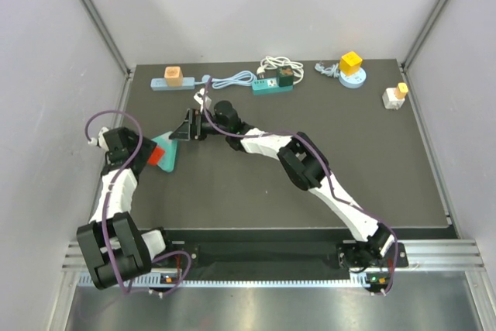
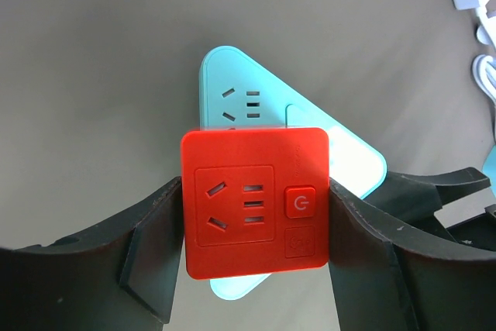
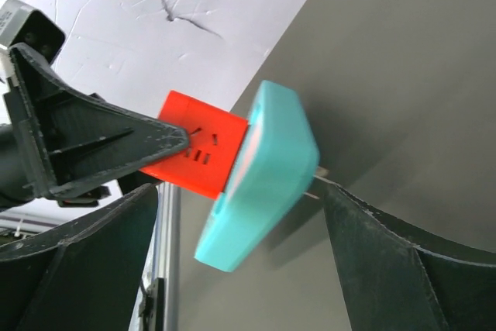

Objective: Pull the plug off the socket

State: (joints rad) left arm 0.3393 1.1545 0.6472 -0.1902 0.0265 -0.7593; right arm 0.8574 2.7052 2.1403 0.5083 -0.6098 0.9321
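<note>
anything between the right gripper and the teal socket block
Nothing visible: the teal socket block shows bare in the gap of the open right gripper; the left gripper clamps only the red plug.

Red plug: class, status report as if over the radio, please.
Left gripper, jaws shut on red plug. Right gripper, jaws open either side of teal socket, not touching. Plug seated in socket. Nothing blocking.

**Robotics laboratory test cell.** A dark matte counter (image 1: 232, 199) stands inside plain white panel walls (image 1: 271, 5) framed by aluminium posts (image 1: 94, 13). The left arm (image 1: 116, 184) and right arm (image 1: 310, 168) are bolted to a slotted metal rail (image 1: 434, 253) at the near edge. A power strip (image 1: 271, 84) and a plug adapter (image 1: 395, 97) lie among the test articles along the far edge.
</note>
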